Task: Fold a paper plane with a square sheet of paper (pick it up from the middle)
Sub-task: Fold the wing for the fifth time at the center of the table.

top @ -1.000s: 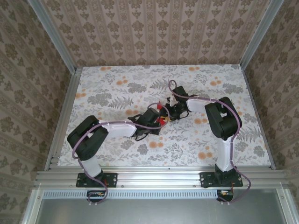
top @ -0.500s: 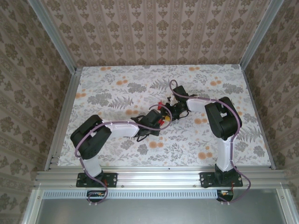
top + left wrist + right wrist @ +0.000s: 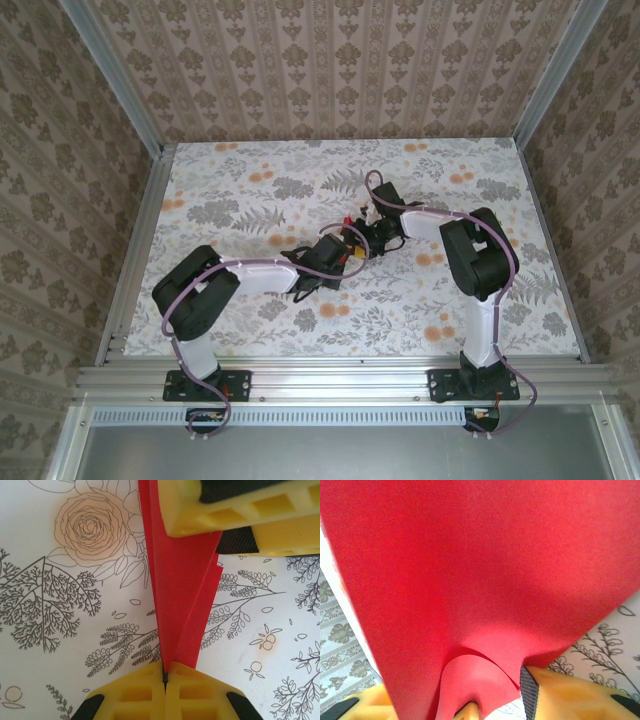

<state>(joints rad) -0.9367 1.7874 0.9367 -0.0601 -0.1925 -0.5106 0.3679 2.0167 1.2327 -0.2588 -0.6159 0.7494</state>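
Observation:
The square sheet of paper now stands folded into a narrow red paper plane (image 3: 180, 580) with a centre crease and layered wings, held just above the table. My left gripper (image 3: 165, 671) is shut on its thin end, the yellow fingers (image 3: 135, 695) pressed together on the crease. The wider end runs up between the right gripper's fingers (image 3: 220, 505). In the right wrist view the red paper (image 3: 470, 570) covers most of the picture, and a loose layer curls between the parted jaws of my right gripper (image 3: 497, 705). From above, both grippers (image 3: 347, 252) (image 3: 362, 236) meet at the table's middle.
The floral tablecloth (image 3: 250, 190) covers the table, with aluminium rails (image 3: 130, 250) along the sides and patterned walls behind. Both forearms lie low across the near half, and purple cables (image 3: 370, 185) loop over the right arm.
My left gripper has shut on the plane's thin end and shifted slightly right towards the right gripper. The right gripper's jaws have spread a little wider.

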